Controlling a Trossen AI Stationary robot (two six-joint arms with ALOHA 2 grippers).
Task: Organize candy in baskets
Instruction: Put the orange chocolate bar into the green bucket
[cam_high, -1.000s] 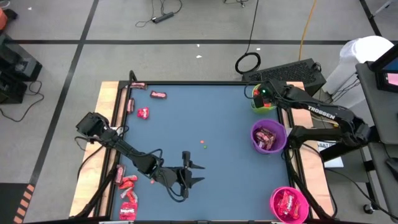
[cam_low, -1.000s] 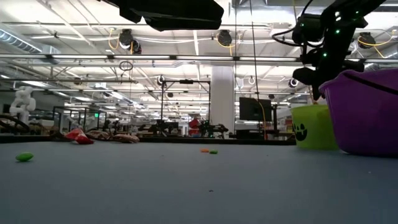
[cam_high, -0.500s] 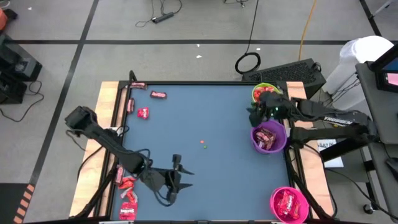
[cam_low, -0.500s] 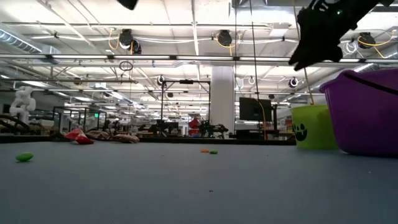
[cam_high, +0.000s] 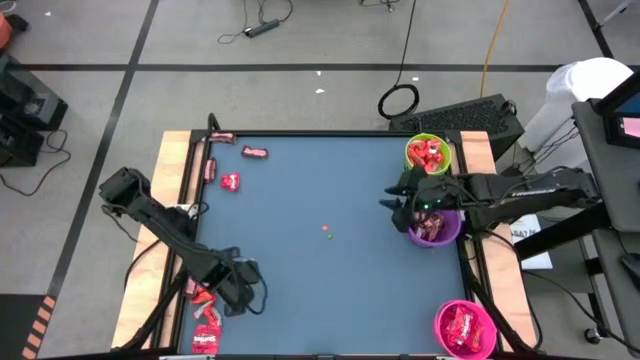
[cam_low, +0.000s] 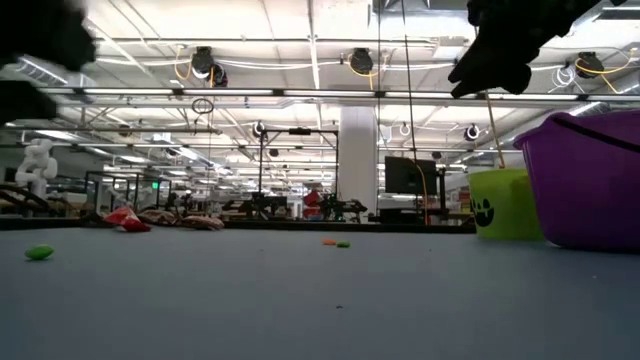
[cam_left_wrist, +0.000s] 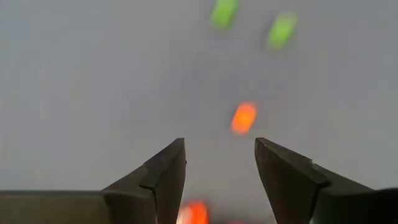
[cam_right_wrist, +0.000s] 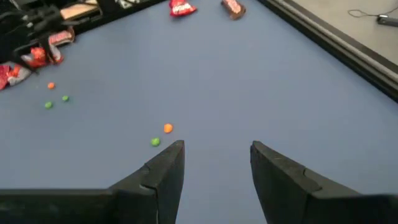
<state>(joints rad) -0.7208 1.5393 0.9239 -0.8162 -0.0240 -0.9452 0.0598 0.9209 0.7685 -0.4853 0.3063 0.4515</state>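
Observation:
My left gripper (cam_high: 237, 293) (cam_left_wrist: 219, 180) points down over the table's near left corner, open, with nothing between its fingers. Several red candy pieces (cam_high: 207, 318) lie beside it at the left edge. More candy (cam_high: 230, 181) (cam_right_wrist: 181, 7) lies at the far left. My right gripper (cam_high: 395, 207) (cam_right_wrist: 216, 174) hangs open and empty above the table, just left of the purple basket (cam_high: 435, 222). Candy fills part of the purple basket, of the green basket (cam_high: 428, 153) behind it and of the pink basket (cam_high: 465, 328) at the near right corner.
Tiny loose dots lie mid-table (cam_high: 327, 231) (cam_right_wrist: 161, 134) and under my left gripper (cam_left_wrist: 244, 118). A raised black rim (cam_high: 300, 134) runs round the blue table. The middle of the table holds only those dots.
My left gripper has gone from mid-table toward the left edge and tipped from lying level to pointing down. My right gripper has swung from over the green basket toward the near edge, to beside the purple basket's left rim.

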